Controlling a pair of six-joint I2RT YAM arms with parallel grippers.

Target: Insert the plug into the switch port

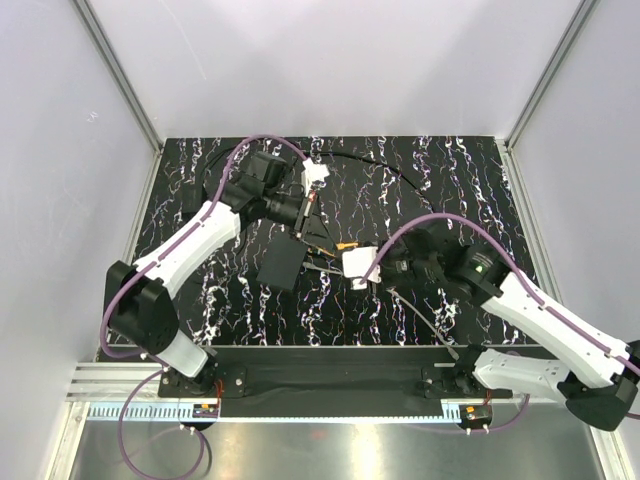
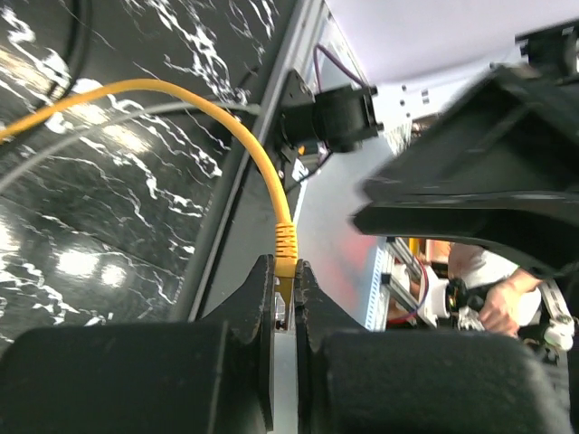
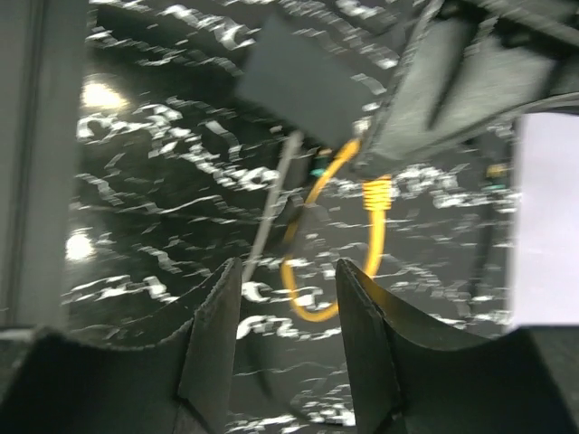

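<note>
My left gripper (image 2: 285, 267) is shut on the yellow plug (image 2: 286, 242), pinching it between its fingertips. The plug's yellow cable (image 2: 226, 108) arcs away over the marbled table. In the right wrist view the same plug (image 3: 376, 192) hangs under the left gripper (image 3: 452, 81), just right of the flat black box (image 3: 308, 77). The switch port on the box's thin edge is too blurred to make out. My right gripper (image 3: 289, 271) stands open and empty, short of the cable's loop (image 3: 308, 312). From above, the box (image 1: 280, 266) lies below the left gripper (image 1: 308, 235).
A grey cord (image 3: 271, 217) runs from the box toward the right gripper. A thin black cord (image 1: 370, 165) curves across the back of the table. Metal frame posts and white walls border the black marbled table (image 1: 450, 190).
</note>
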